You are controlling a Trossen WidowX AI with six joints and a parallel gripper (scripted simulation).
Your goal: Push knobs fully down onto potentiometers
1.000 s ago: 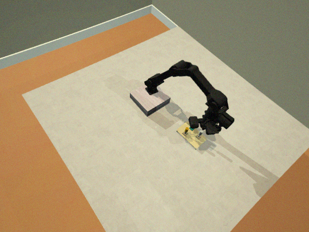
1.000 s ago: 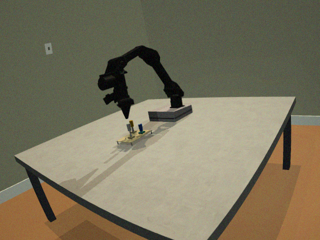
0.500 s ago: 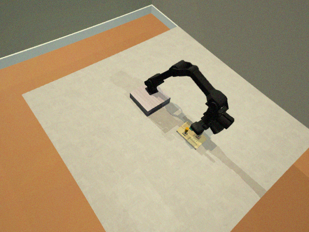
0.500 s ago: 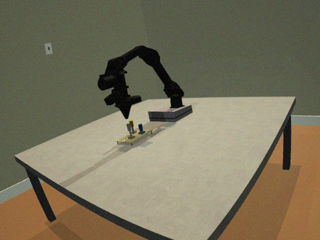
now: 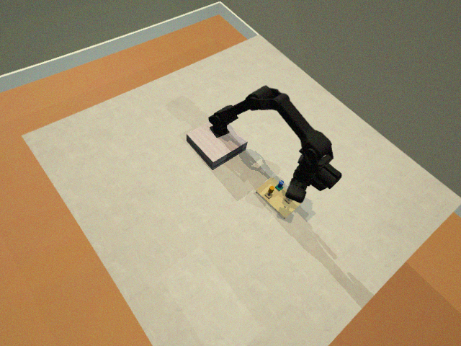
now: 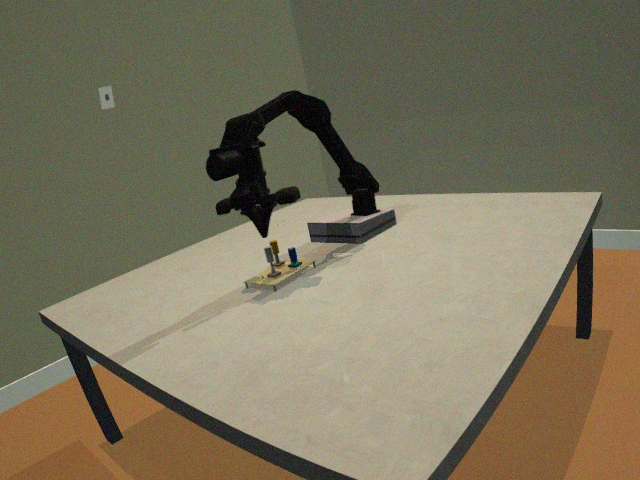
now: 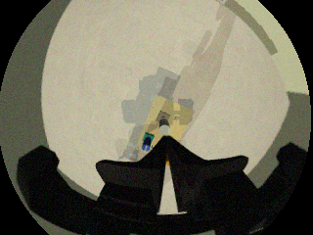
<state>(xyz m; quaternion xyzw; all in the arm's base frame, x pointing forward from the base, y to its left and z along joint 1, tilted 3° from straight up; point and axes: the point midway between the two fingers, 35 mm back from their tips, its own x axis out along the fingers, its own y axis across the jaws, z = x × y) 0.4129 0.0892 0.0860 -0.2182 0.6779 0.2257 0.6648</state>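
Note:
The yellow circuit board point(image 5: 284, 213) point(image 6: 256, 282) point(image 7: 185, 128) stands on short legs. A grey knob point(image 6: 268, 254) point(image 7: 164, 129) sits high, with bare shaft below it; the arm hides it in the top view. An orange knob point(image 5: 271, 189) point(image 6: 274, 246) also has shaft showing below it; the fingers mostly cover it in the wrist view. A blue knob point(image 5: 281, 182) point(image 6: 292, 253) point(image 7: 146, 144) sits low, close to its green potentiometer point(image 5: 279, 187) point(image 6: 295, 264). My gripper point(image 6: 264, 236) point(image 7: 166, 138) is shut and empty, its tips a little above the grey knob's height, close to it.
The arm's base stands on a pale block point(image 5: 214, 147) point(image 6: 336, 231) behind the board. The arm arches over from it. Shadows of the arm fall across the board and the table point(image 5: 193, 241) point(image 6: 392, 320).

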